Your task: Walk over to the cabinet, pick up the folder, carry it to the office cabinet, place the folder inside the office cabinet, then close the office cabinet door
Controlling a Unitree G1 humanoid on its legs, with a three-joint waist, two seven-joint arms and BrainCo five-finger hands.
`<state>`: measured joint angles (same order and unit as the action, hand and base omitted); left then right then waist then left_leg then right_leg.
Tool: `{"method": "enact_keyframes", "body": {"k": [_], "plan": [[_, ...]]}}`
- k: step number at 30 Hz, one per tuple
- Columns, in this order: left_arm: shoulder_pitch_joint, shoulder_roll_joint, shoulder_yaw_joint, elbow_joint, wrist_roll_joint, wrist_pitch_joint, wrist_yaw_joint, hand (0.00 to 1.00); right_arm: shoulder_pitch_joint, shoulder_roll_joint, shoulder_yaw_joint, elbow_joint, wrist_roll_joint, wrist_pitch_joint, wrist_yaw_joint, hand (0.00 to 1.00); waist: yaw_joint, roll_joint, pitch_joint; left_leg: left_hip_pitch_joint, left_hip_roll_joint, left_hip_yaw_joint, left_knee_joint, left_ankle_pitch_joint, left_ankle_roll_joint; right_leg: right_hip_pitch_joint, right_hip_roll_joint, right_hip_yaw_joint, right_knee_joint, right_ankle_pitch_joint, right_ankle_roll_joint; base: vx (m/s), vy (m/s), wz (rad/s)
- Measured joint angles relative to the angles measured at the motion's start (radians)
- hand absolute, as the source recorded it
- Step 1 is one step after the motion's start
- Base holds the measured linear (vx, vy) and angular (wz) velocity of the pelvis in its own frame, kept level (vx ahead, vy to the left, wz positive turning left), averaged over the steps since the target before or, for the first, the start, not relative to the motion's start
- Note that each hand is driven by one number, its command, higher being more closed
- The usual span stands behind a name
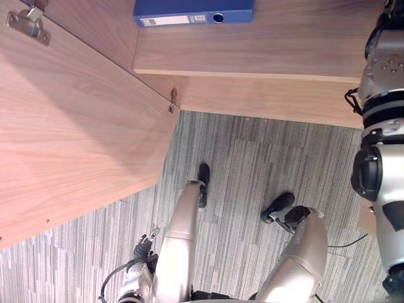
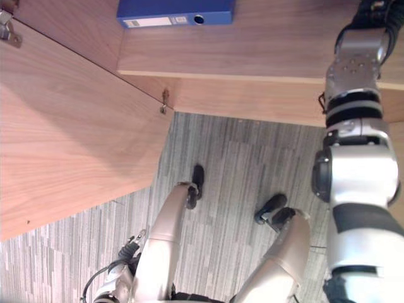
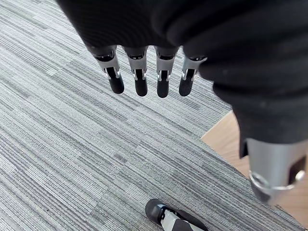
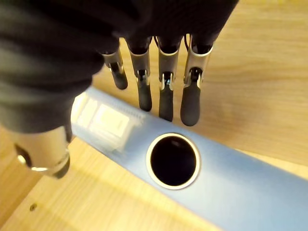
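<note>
**Folder on the shelf, door comes next**

The placing looks done. The blue folder (image 1: pixel 192 11) lies flat on the cabinet shelf (image 1: pixel 265 53) at the top centre of the eye views, spine outward. The right hand (image 4: pixel 166 91) is released, its straight fingers pointing at the spine without gripping it. Bring that arm clear of the shelf first, then push the open door (image 1: pixel 76 139), at frame left, near its free edge. The left hand (image 3: pixel 139 79) hangs slack above the carpet (image 3: pixel 72 154)

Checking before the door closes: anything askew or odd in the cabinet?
Nothing stands out. The blue folder lies flat on the shelf, spine facing out; the cabinet door stands open. The right robot hand is open beside the spine.
</note>
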<state>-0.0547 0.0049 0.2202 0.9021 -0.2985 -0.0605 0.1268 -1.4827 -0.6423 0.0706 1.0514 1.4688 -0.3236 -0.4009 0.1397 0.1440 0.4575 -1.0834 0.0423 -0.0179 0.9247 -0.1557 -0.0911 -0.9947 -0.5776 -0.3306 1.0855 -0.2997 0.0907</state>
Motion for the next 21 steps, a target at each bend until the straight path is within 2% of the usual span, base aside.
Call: {"method": "enact_keyframes", "body": {"k": [7,9,11,12,13,14,15,16,18,19,21], "plan": [[0.0,0.002,0.053,-0.006,-0.003,-0.002,0.002,0.0,-0.013,0.0,0.044,-0.014,-0.046,0.025,0.027,0.0,-0.015,-0.002,0.001,0.001,0.016,0.0,-0.01,0.003,-0.005,0.0,0.018,-0.004,-0.016,0.007,-0.008,0.09,-0.022,-0.06],[0.002,0.005,0.058,-0.006,-0.008,-0.007,0.002,0.0,-0.015,-0.009,0.089,-0.014,-0.128,0.065,0.038,0.0,-0.021,-0.003,0.002,0.003,0.019,0.0,-0.012,0.004,-0.006,0.0,0.02,-0.004,-0.016,0.007,-0.009,0.07,-0.026,-0.05],[0.002,0.01,0.058,-0.006,-0.008,-0.009,0.001,0.0,-0.024,-0.027,0.163,-0.009,-0.265,0.136,0.062,0.0,-0.025,-0.005,0.003,0.003,0.029,0.002,-0.013,0.004,-0.006,-0.001,0.031,-0.004,-0.024,0.012,-0.018,0.08,-0.023,-0.17],[0.002,0.013,0.058,-0.007,-0.008,-0.009,0.0,0.0,-0.05,-0.035,0.235,0.008,-0.331,0.182,0.082,0.0,-0.024,-0.006,0.004,0.004,0.044,0.004,-0.019,0.004,-0.007,0.0,0.048,-0.007,-0.041,0.022,-0.033,0.07,-0.019,-0.28],[0.002,0.018,0.058,-0.008,-0.007,-0.009,-0.005,0.0,-0.073,-0.051,0.313,0.025,-0.448,0.239,0.12,0.0,-0.025,-0.008,0.004,0.008,0.05,0.007,-0.028,0.006,-0.008,0.001,0.056,-0.008,-0.052,0.027,-0.039,0.06,-0.017,-0.23],[0.002,0.021,0.058,-0.009,-0.007,-0.011,-0.008,0.0,-0.084,-0.062,0.355,0.036,-0.501,0.263,0.143,0.0,-0.026,-0.01,0.004,0.01,0.05,0.008,-0.034,0.009,-0.008,0.001,0.056,-0.008,-0.054,0.028,-0.04,0.05,-0.031,-0.08],[0.002,0.032,0.058,-0.009,-0.003,-0.014,-0.021,0.0,-0.101,-0.081,0.428,0.057,-0.671,0.328,0.209,0.0,-0.026,-0.014,0.006,0.019,0.051,0.01,-0.045,0.014,-0.01,0.006,0.058,-0.008,-0.058,0.029,-0.041,0.06,-0.042,-0.01],[0.005,0.044,0.058,-0.009,0.002,-0.014,-0.034,0.0,-0.107,-0.092,0.499,0.074,-0.799,0.373,0.274,0.0,-0.023,-0.017,0.006,0.025,0.054,0.009,-0.054,0.017,-0.014,0.01,0.063,-0.011,-0.064,0.029,-0.042,0.06,-0.044,-0.03],[0.006,0.06,0.058,-0.01,0.024,-0.014,-0.054,0.0,-0.108,-0.097,0.582,0.117,-0.973,0.404,0.355,0.0,-0.023,-0.021,0.009,0.037,0.061,0.007,-0.069,0.022,-0.018,0.023,0.072,-0.021,-0.077,0.032,-0.046,0.06,-0.037,-0.05],[0.007,0.064,0.058,-0.01,0.027,-0.013,-0.06,0.0,-0.108,-0.102,0.593,0.12,-1.012,0.402,0.371,0.0,-0.022,-0.021,0.009,0.04,0.064,0.006,-0.073,0.024,-0.019,0.027,0.076,-0.023,-0.082,0.033,-0.048,0.07,-0.031,-0.07],[0.01,0.08,0.058,-0.011,0.038,-0.013,-0.087,0.0,-0.103,-0.104,0.608,0.134,-1.181,0.405,0.434,0.0,-0.016,-0.03,0.009,0.059,0.073,0.006,-0.086,0.026,-0.02,0.045,0.087,-0.028,-0.096,0.035,-0.051,0.07,-0.022,-0.08]]}}
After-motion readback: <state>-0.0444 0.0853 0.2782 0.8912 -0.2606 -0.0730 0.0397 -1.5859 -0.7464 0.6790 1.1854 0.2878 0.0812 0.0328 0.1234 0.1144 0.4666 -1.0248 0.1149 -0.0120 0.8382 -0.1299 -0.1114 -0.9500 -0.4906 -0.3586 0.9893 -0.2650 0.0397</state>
